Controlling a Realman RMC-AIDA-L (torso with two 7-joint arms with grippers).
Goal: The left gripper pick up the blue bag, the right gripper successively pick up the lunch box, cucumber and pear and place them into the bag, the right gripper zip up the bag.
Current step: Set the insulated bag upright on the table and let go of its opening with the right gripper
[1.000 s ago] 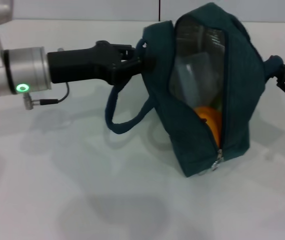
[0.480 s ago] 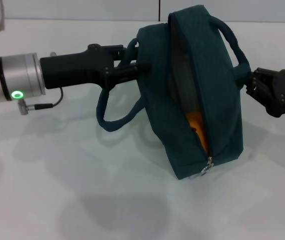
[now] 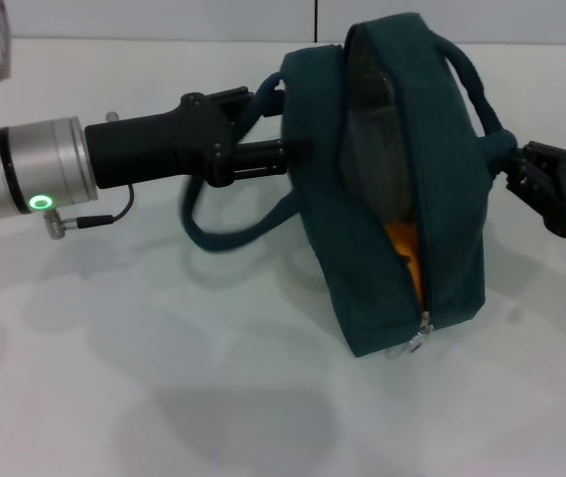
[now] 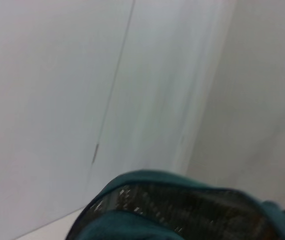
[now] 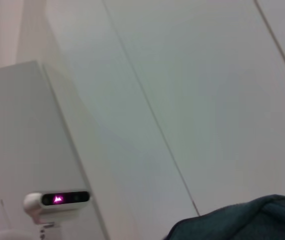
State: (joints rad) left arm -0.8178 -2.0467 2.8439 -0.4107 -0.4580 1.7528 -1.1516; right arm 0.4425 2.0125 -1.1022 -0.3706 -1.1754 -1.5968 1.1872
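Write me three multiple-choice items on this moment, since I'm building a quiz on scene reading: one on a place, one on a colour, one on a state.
1. Where is the left hand?
A. at the blue bag's near side
B. flat on the table
C. inside the bag

2. What colour shows through the bag's opening?
A. red
B. orange
C. purple

3. The bag's zipper is:
A. fully closed
B. mostly open
C. torn off

Answers:
1 A, its tip meets the bag's side.
2 B, the pear shows orange.
3 B, the pull sits at the low end.

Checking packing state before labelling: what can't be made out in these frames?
- Head view: lunch box and cucumber hidden inside the dark teal fabric bag; only the orange pear peeks out.
- Head view: right gripper partly behind the bag.
- Both wrist views: own jaws unseen, mostly pale wall above some bag fabric.
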